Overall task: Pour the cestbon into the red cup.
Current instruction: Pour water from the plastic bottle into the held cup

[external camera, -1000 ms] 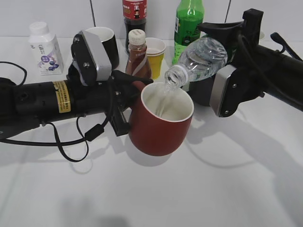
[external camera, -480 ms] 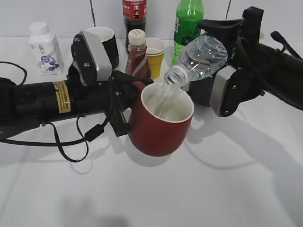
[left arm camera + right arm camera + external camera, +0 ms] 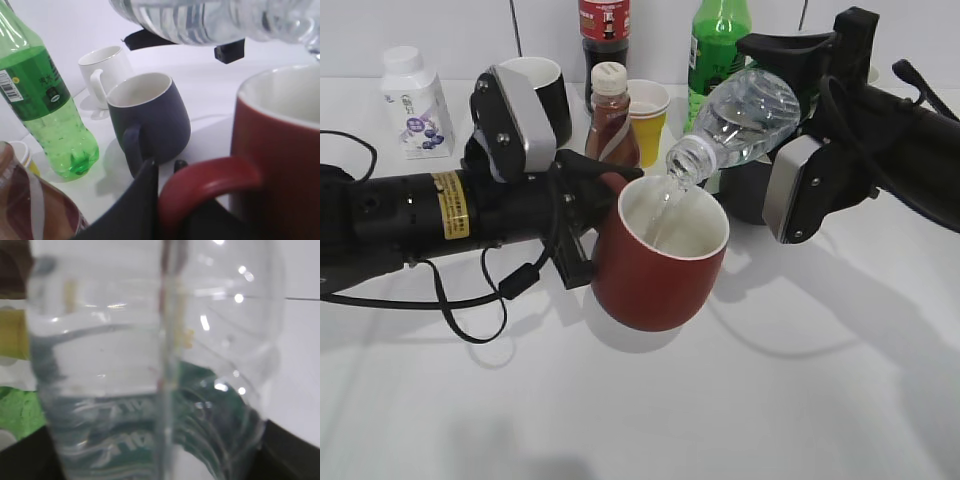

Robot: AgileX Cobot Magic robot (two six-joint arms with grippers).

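White table (image 3: 740,400) carries all items; two black arms reach in from either side.

Left arm (image 3: 410,215): lies across the left half of the table, low, with a yellow label on its barrel. Left gripper (image 3: 598,215) is closed on the handle of the red cup (image 3: 660,265); in the left wrist view the dark fingers (image 3: 135,210) clamp the red loop handle from both sides. Cup is held off the table, tilted slightly, near centre; shadow underneath. White inside is visible.

Right arm (image 3: 880,140): enters from the right, far side. Right gripper (image 3: 800,110) holds the water bottle (image 3: 745,120) around its body, jaws closed on it. Bottle is tipped well over, neck pointing down and left, open mouth just above the far rim of the red cup. Clear stream runs from the mouth into the cup. The right wrist view is filled by the ribbed clear bottle body, blurred, with green label behind; water level inside cannot be read.

Background, far side, left to right: white milk bottle (image 3: 412,100); black mug (image 3: 542,90) behind the left wrist camera; cola bottle (image 3: 604,30); brown drink bottle (image 3: 611,115) with cream cap, just behind the cup; yellow paper cup (image 3: 648,115); green soda bottle (image 3: 718,50).

Left wrist view also shows a dark grey mug (image 3: 152,120) just beyond the red cup, and a white mug (image 3: 102,75) farther back.
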